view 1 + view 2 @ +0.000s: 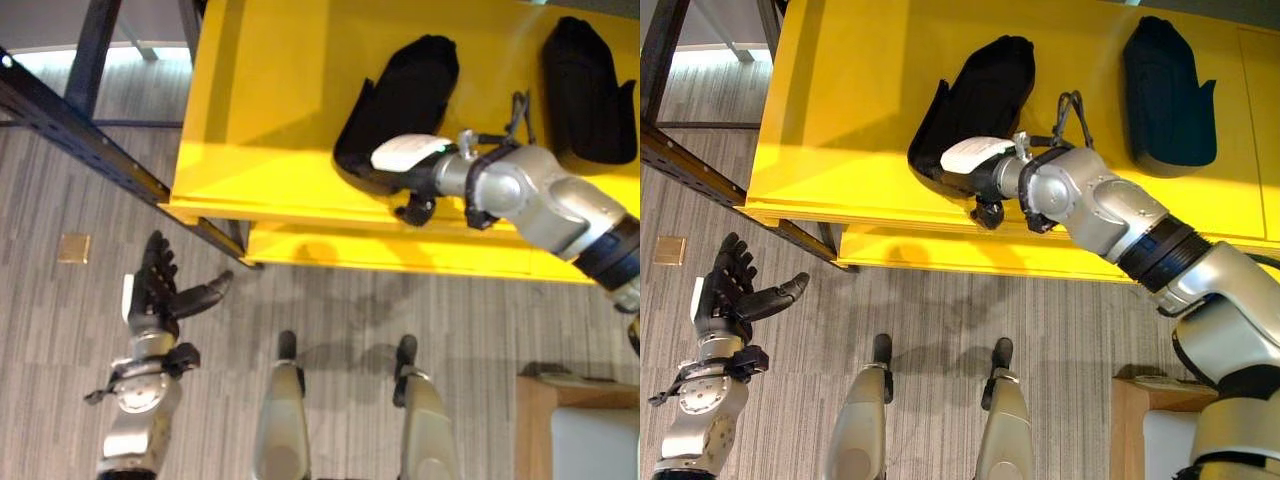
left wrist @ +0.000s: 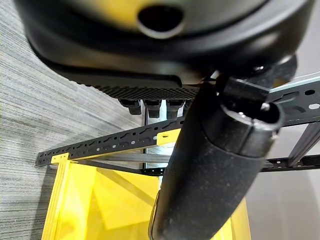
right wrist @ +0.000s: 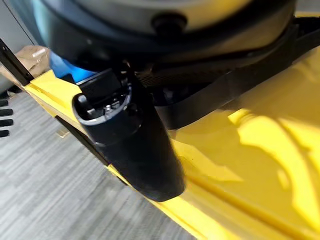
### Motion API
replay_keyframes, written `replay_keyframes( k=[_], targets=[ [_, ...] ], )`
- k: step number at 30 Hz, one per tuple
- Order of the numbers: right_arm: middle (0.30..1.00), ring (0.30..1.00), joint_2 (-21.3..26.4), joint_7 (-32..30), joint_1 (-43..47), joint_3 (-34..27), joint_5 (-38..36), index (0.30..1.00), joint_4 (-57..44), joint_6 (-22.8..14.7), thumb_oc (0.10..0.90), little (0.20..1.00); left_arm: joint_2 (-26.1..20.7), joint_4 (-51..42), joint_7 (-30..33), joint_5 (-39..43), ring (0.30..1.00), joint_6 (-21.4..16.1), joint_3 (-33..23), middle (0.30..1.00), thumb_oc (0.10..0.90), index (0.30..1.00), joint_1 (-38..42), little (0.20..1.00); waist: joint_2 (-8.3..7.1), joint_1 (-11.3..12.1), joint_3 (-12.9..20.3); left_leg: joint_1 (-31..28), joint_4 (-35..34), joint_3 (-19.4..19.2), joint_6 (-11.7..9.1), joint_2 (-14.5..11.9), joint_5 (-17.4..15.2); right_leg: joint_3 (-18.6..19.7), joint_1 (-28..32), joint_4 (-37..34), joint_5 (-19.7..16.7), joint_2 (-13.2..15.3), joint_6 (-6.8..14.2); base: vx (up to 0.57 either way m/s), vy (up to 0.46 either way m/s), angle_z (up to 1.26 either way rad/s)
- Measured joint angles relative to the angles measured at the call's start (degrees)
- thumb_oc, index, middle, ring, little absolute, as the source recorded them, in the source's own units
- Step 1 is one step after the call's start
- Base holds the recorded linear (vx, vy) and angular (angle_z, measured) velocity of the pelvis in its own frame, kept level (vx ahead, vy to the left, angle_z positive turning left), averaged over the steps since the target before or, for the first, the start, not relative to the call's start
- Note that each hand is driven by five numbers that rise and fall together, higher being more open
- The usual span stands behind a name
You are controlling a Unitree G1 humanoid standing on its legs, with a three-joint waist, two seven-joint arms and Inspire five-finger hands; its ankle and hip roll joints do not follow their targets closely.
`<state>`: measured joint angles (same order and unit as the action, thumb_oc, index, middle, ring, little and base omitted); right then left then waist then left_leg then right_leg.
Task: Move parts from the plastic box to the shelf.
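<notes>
Nearest the robot, the left hand hangs low over the grey striped floor, well apart from the shelf, its fingers straight and spread, its thumb standing out to the side, and nothing in it. A small tan square lies flat on the floor just beyond that hand. At the lower right corner of the head views stands the corner of a light wooden piece of furniture. Farther out, the yellow shelf spans the upper part of the scene, with a dark metal frame rail running diagonally by its left end. The right hand reaches over the shelf's front edge and lies against the near end of a black part, which rests on the yellow surface, tilted with its far end pointing away and to the right. The hand's white cover shows on top, but its fingers are hidden against the dark part, so I cannot tell whether they are curled round it or straight; the right wrist view shows the thumb over the shelf's edge and a black strip of the part just past it. A second black part lies farther right on the shelf, well apart from the first and untouched by either hand.
</notes>
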<state>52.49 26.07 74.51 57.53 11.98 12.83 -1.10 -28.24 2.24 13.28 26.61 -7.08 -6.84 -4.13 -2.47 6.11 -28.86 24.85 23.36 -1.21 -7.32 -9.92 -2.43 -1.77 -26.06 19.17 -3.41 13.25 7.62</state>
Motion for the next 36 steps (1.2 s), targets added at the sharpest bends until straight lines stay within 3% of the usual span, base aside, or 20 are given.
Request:
replay_keyframes(
  k=[18,36],
  targets=[
    [1.000,1.000,1.3,0.8,-2.5,-1.4,-3.3,1.000,-4.2,-2.3,0.900,1.000,0.0,0.0,-0.2,0.0,1.000,0.8,0.0,1.000,0.900,1.000,0.1,1.000,-0.09,-0.7,-0.3,0.1,0.7,-0.1,0.1,0.0,-0.6,0.4,0.0,0.0,0.0,0.1,0.2,0.00,0.000,0.00],
    [1.000,1.000,11.3,2.0,-5.0,-2.1,-5.6,1.000,-6.4,-3.7,0.900,1.000,0.0,0.0,-0.4,-0.1,1.000,0.8,-0.1,1.000,0.900,1.000,0.8,1.000,-0.22,-1.9,-0.4,0.1,1.6,-0.5,0.3,0.1,-1.1,1.1,0.1,0.0,-0.2,0.0,0.5,0.00,0.000,0.00]
  ],
)
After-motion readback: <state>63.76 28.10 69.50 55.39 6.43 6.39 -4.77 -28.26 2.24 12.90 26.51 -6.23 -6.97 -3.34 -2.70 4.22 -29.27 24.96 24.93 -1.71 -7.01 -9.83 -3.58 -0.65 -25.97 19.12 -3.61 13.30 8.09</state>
